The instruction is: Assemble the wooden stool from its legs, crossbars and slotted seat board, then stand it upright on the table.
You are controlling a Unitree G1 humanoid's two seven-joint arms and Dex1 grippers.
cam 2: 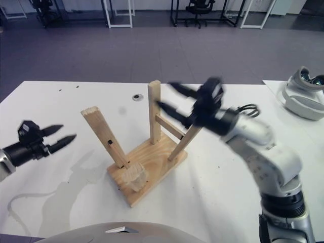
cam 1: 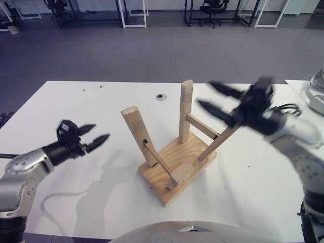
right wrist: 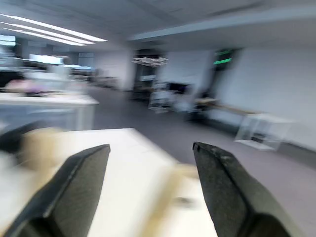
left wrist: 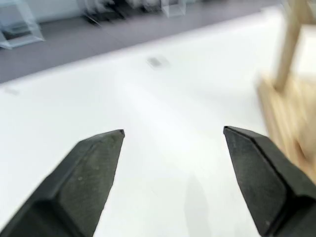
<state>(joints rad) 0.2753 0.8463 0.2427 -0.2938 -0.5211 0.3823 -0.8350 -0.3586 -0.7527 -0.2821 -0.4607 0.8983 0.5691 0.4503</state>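
The wooden stool lies upside down in the lower middle of the frame, its seat board (cam 1: 153, 181) flat on the white counter (cam 1: 76, 101) and one corner pointing toward the camera. A leg, seen nearly end-on, stands on the board near that corner. A thin crossbar (cam 1: 162, 163) runs from this leg up to a slot in the left leg (cam 1: 137, 132), which rises from the board and leans left.

At the lower left of the frame the left end effector (cam 1: 100, 131) hovers above the counter, released, its two dark fingers apart and pointing at the stool, well apart from it.

On the board's right side a tilted leg (cam 1: 218, 143) leans up and to the right. A second crossbar (cam 1: 201, 126) links it to the upright leg (cam 1: 186, 109) at the board's far edge.

The right end effector (cam 1: 205, 94) hangs at the upper right of the stool, released and holding nothing, its fingers partly open to the right of the upright leg's top. The tilted leg's upper end meets its underside; contact cannot be told.

Farther back a small dark round fitting (cam 1: 161, 96) sits in the counter, and a white headset (cam 2: 304, 93) lies at the right edge. Beyond stand white metal frames (cam 1: 134, 12) and an office chair (cam 1: 212, 7).
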